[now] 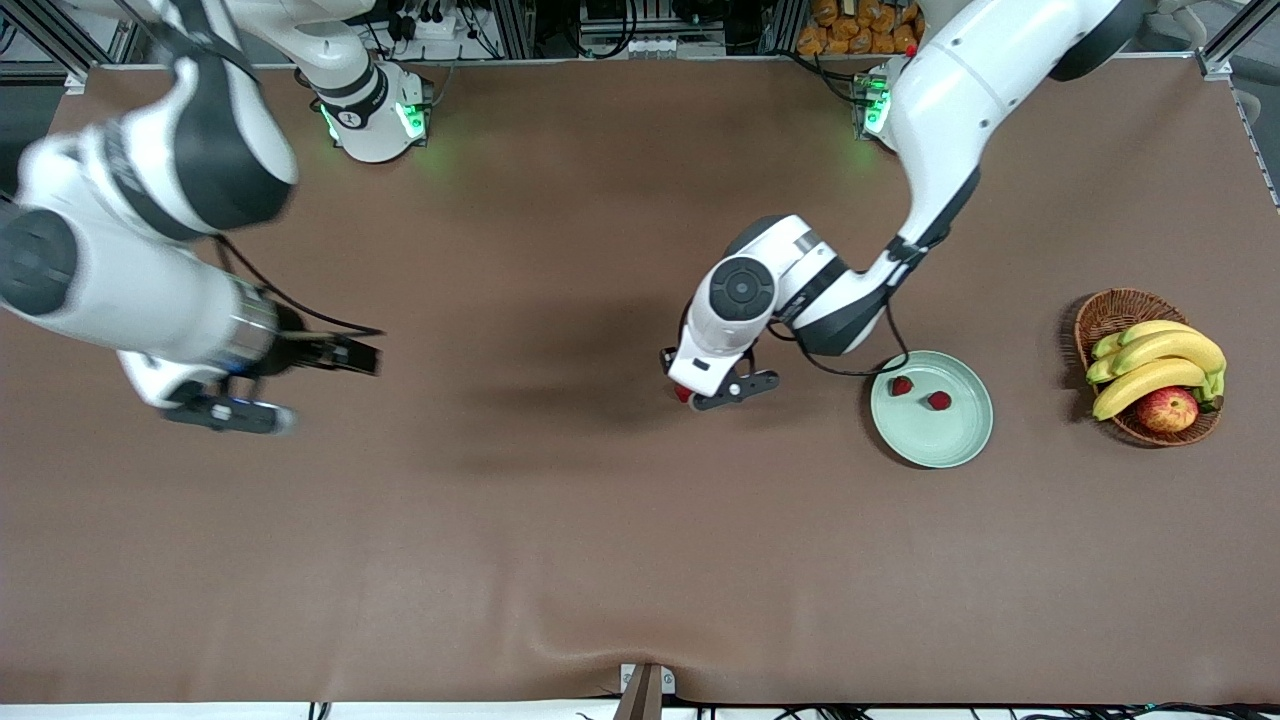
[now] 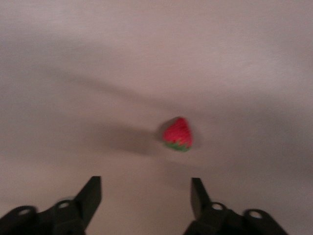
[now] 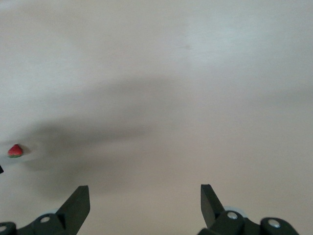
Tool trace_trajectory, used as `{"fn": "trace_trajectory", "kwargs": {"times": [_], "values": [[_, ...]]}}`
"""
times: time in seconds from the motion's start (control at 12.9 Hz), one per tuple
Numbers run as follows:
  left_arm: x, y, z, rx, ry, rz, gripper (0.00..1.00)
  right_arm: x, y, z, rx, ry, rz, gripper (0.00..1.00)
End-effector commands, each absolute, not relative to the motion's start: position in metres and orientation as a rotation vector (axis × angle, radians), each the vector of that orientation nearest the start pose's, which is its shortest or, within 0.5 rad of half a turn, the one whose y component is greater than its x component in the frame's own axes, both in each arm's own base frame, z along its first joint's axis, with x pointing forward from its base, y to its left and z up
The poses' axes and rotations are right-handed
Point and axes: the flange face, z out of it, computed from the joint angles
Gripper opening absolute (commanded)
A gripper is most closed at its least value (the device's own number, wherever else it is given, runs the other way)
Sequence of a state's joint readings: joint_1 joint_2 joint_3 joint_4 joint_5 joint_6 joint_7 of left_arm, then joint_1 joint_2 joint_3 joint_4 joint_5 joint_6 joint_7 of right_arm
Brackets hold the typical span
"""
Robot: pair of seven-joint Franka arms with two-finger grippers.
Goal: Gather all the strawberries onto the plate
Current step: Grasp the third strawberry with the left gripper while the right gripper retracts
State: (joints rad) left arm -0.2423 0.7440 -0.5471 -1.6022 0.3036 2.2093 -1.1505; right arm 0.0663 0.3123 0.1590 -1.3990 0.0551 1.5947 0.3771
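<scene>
**Last strawberry on the counter, left pincer above it**

Front view: two strawberries (image 1: 902,385) are seen lying in the mint-green plate (image 1: 965,441), which rests on the brown counter (image 1: 560,560) toward the left arm's end. A third strawberry (image 1: 683,394) lies on the counter beside the plate, toward the right arm's end, half hidden under the left pincer (image 1: 722,392). A basket (image 1: 1105,312) of bananas and an apple is set past the plate. The right pincer (image 1: 262,388) hangs over bare counter at the right arm's end, on the move.

Left wrist view: the left pincer's fingers (image 2: 91,195) are parted, nothing held, nothing touched. The berry (image 2: 178,134) sits off-centre, nearer one finger; if the descent is not corrected, it could be nudged aside or pinched at its edge and squirted away.

Right wrist view: the right pincer (image 3: 145,198) is spread wide and empty; the berry (image 3: 15,151) is seen well apart.
</scene>
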Motion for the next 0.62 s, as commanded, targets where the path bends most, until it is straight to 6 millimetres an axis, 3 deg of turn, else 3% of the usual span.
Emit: {"fn": "trace_trajectory", "kwargs": {"times": [0.0,0.16,0.31,0.54], "values": [[0.543,-0.46,0.219,-3.173,-0.426,0.063,0.79,0.617,0.101,0.562,-3.087,0.294,0.139,1.0],[0.538,-0.47,0.203,-3.183,-0.391,0.012,0.78,0.61,0.068,0.584,-3.087,0.347,0.109,1.0],[0.536,-0.472,0.191,-3.191,-0.383,0.012,0.71,0.601,0.048,0.595,-3.115,0.21,0.125,1.0],[0.535,-0.471,0.181,-3.175,-0.339,-0.013,0.61,0.597,0.016,0.6,-3.15,0.139,0.125,1.0]]}}
